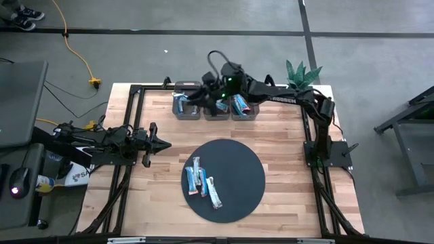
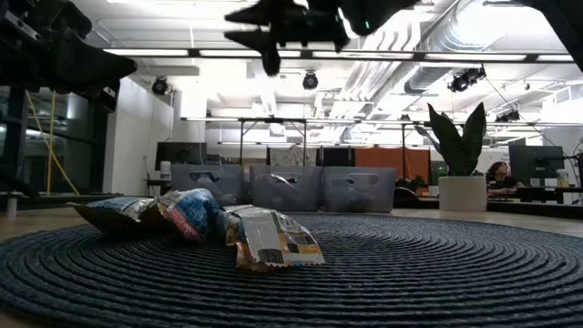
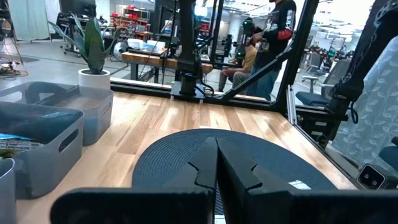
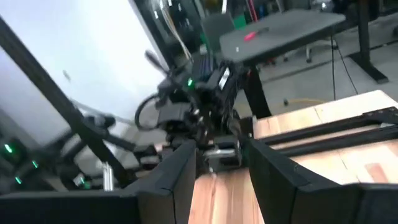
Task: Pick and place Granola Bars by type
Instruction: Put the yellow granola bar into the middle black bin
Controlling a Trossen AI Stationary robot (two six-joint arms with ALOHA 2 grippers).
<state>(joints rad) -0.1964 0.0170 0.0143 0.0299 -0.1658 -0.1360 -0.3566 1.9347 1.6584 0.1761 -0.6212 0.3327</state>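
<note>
Bare counter (image 1: 285,196) flanks the mat (image 1: 241,176); its right half lies free, bars (image 1: 202,181) crowd its left, while the right hand (image 1: 203,97) hangs over the bins (image 1: 215,107) at the back

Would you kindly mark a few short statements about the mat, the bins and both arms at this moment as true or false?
1. Several granola bars lie on the round dark mat. True.
2. The right gripper is over the mat. False: it is over the row of three grey bins.
3. The left gripper holds a bar. False: its fingers are shut and empty.
4. A potted plant stands at the table's far right corner. True.
5. All three bins are empty. False: wrappers show inside at least two.
</note>
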